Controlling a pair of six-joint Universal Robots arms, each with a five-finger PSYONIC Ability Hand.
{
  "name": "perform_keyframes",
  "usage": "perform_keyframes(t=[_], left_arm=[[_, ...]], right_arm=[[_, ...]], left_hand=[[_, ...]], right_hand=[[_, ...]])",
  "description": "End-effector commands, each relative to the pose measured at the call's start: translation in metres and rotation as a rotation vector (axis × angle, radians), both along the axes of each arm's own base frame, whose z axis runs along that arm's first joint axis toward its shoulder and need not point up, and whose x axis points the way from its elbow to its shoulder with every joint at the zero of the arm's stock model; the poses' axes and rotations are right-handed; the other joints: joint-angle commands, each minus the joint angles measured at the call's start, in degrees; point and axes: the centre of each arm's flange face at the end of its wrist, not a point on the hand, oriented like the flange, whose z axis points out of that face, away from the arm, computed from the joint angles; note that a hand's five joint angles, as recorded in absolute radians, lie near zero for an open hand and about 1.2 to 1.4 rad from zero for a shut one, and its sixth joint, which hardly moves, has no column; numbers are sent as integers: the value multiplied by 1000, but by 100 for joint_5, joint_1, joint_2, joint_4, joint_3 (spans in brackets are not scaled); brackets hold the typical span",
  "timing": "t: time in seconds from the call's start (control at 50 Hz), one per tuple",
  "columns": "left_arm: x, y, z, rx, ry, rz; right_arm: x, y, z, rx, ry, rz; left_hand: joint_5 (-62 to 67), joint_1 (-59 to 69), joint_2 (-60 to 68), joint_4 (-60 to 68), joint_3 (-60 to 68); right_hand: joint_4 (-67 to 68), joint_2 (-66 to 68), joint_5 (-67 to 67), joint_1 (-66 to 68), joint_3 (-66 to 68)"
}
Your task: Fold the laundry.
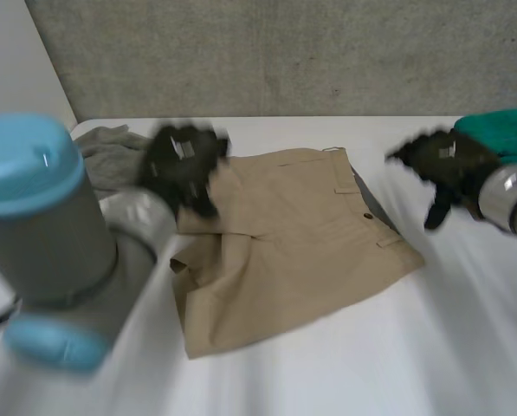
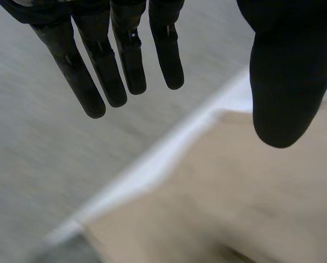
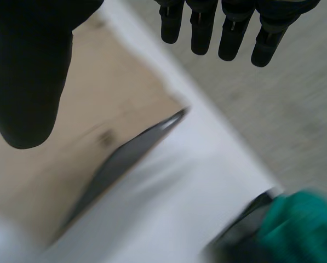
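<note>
Tan shorts [image 1: 284, 243] lie flat in the middle of the white desk [image 1: 371, 364], between the two hands. The left hand [image 1: 184, 160] hangs over the shorts' far corner on its own side, fingers [image 2: 119, 60] straight and spread, thumb well apart from them, nothing held. Just beyond it, at the desk's far edge, lies a crumpled grey garment [image 1: 111, 152]. The right hand [image 1: 440, 165] is also spread wide and empty, over bare desk just beside the shorts' waistband edge, where a dark grey strip [image 3: 125, 159] shows under the tan cloth. Near this hand's outer side sits a teal cloth [image 1: 500, 130].
</note>
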Motion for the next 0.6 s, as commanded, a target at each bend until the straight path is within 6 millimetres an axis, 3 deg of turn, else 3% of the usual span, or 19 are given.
perform_keyframes(t=[0.02,0.24,0.36,0.48,0.6], left_arm=[[10,74,-49,298,-159,-109],[13,79,-85,404,-250,-103],[16,54,-100,348,-220,-8],[18,35,-101,264,-168,75],[22,26,-114,275,-199,100]], right_arm=[[-22,31,-35,207,113,104],[-15,19,-73,178,77,188],[-14,9,-94,133,80,186],[-14,0,-99,86,82,183],[-4,-2,-99,44,61,199]], left_hand=[[358,306,372,345,376],[-213,-265,-199,-226,-195],[-433,-485,-419,-446,-415],[-399,-452,-386,-412,-382],[-365,-418,-352,-379,-348]], right_hand=[[1401,1398,1324,1477,1354],[1806,1803,1729,1882,1759],[1823,1819,1746,1899,1775],[2376,2373,2299,2452,2329],[3251,3248,3174,3327,3204]])
